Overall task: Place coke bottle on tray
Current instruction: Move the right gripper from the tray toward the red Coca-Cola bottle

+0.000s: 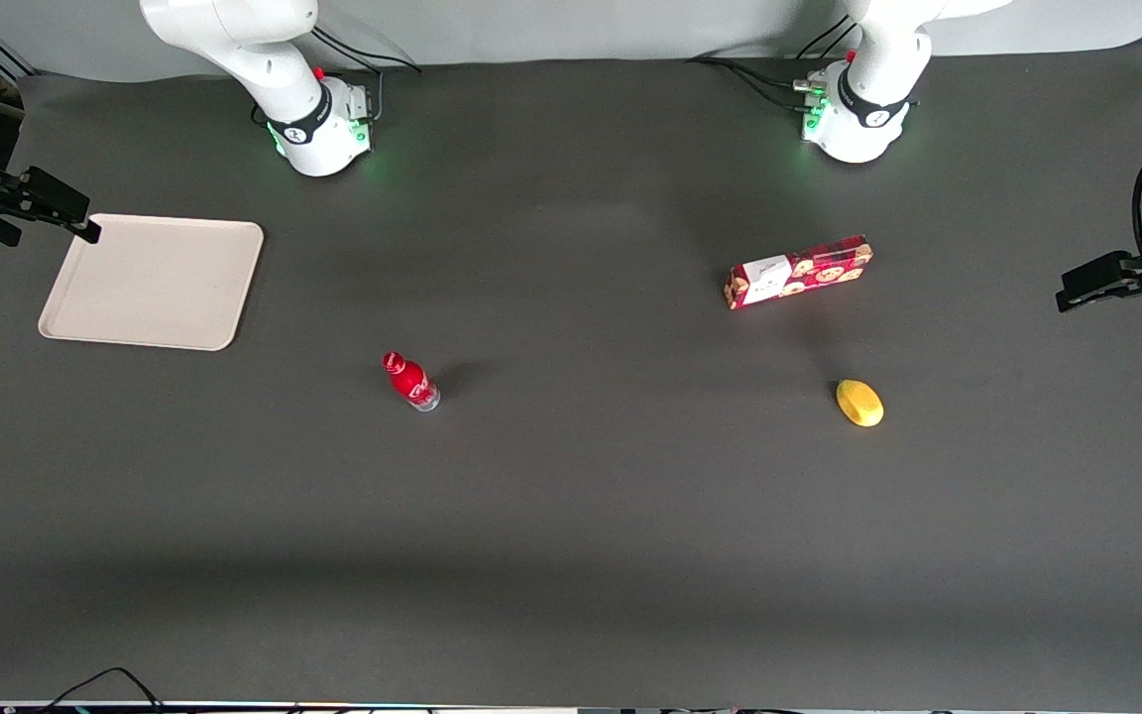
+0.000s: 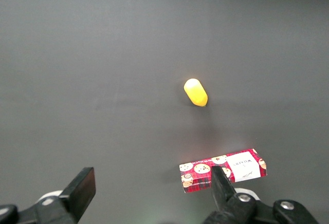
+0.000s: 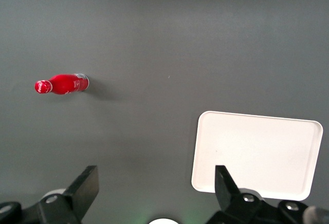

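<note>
The coke bottle [image 1: 410, 381], with red cap, red label and clear base, stands on the dark table mat nearer the front camera than the tray; it also shows in the right wrist view [image 3: 62, 84]. The beige tray [image 1: 155, 283] lies flat toward the working arm's end of the table and shows in the right wrist view [image 3: 257, 152]. My gripper [image 1: 85, 220] hangs high over the tray's edge, well apart from the bottle. In the right wrist view the gripper [image 3: 157, 175] is open and empty, with one finger over the tray's corner.
A red cookie box [image 1: 799, 271] and a yellow fruit [image 1: 859, 403] lie toward the parked arm's end; both show in the left wrist view, the box [image 2: 223, 170] and the fruit [image 2: 196, 92]. The two arm bases [image 1: 323, 129] stand at the table's back edge.
</note>
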`<action>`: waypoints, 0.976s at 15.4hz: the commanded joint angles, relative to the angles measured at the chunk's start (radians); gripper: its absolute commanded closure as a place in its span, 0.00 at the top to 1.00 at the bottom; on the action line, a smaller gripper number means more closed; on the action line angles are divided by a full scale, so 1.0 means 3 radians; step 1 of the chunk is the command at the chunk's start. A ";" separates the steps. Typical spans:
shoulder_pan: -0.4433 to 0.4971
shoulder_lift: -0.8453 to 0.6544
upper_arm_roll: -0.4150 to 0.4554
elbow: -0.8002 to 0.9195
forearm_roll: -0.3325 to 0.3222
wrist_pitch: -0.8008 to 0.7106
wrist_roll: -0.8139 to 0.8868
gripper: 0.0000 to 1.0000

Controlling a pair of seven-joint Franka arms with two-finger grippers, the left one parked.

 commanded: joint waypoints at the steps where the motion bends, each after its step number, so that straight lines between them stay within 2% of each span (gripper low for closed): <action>1: 0.0038 0.0006 -0.0008 0.0020 0.0044 0.0015 0.0094 1.00; 4: 0.0043 0.0037 0.0110 0.0020 0.0049 0.0112 0.0191 1.00; 7: 0.0074 0.0261 0.0355 0.0020 0.0278 0.0275 0.0369 1.00; 8: 0.0074 0.0348 0.0507 0.0020 0.0289 0.0347 0.0542 1.00; 11: 0.0043 0.0706 0.0963 0.0020 0.0254 0.0857 0.1079 1.00; 13: 0.0023 0.0915 0.1163 0.0015 0.0244 0.1139 0.1111 1.00; 15: 0.0023 0.1089 0.1306 0.0005 0.0086 0.1287 0.1116 1.00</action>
